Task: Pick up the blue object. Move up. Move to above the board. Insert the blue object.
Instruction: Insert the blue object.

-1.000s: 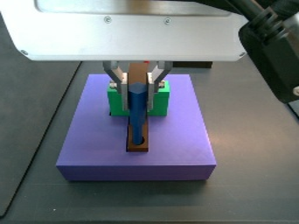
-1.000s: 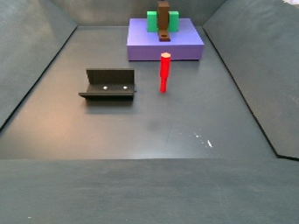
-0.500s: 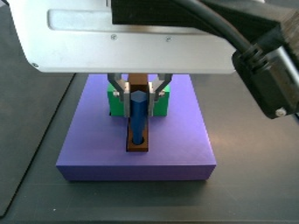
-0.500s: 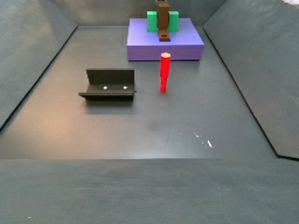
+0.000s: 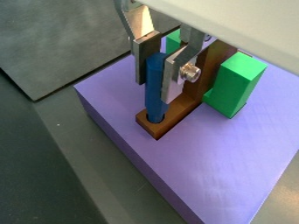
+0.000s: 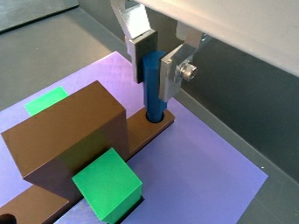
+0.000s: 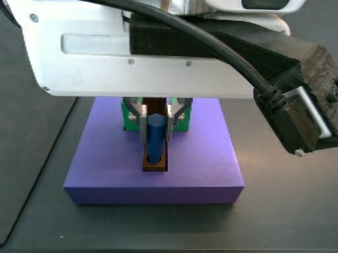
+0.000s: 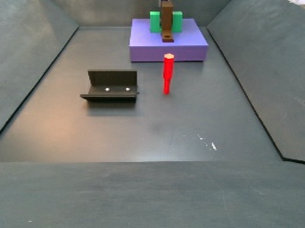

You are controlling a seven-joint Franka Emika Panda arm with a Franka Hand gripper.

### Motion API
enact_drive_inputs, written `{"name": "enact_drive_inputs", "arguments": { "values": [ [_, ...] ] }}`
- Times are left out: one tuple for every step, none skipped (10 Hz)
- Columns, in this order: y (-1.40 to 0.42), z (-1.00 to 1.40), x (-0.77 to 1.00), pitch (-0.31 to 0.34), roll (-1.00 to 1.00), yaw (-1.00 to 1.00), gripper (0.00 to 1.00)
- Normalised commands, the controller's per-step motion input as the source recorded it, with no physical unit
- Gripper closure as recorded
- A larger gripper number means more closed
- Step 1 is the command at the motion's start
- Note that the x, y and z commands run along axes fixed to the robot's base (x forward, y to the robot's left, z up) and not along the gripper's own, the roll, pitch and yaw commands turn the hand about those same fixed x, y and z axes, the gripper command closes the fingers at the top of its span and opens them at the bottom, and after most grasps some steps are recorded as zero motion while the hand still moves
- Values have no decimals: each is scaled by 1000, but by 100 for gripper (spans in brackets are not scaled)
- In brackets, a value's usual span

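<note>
The blue object is a thin blue peg. It stands upright with its lower end in the round hole at the end of the brown board. Both show in the other wrist view, the peg and the board, and in a side view, the peg and the board. My gripper is shut on the peg's upper part, one silver finger on each side; it also shows here and here. Neither the gripper nor the peg shows in the far side view.
The board lies on a large purple slab, with a green block on each side of its far part. On the dark floor in front of the slab stand a red peg and the fixture.
My gripper has moved down with the blue peg. The peg's top is lower and less of it shows above the board's hole.
</note>
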Motion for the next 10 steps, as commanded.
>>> {"name": "enact_drive_inputs", "arguments": {
  "values": [
    [-80, -377, 37, 0, 91, 0, 100],
    [-66, -263, 129, 0, 23, 0, 100],
    [-157, -254, 220, 0, 0, 60, 100],
    [-6, -403, 317, 0, 0, 0, 100],
    [31, -434, 263, 0, 0, 0, 100],
    [0, -440, 140, 0, 0, 0, 100],
    [0, -460, 80, 0, 0, 0, 100],
    [0, -411, 0, -43, 0, 0, 100],
    [0, -9, 0, 17, 53, 0, 100],
    [0, 0, 0, 0, 0, 0, 100]
  ]
}}
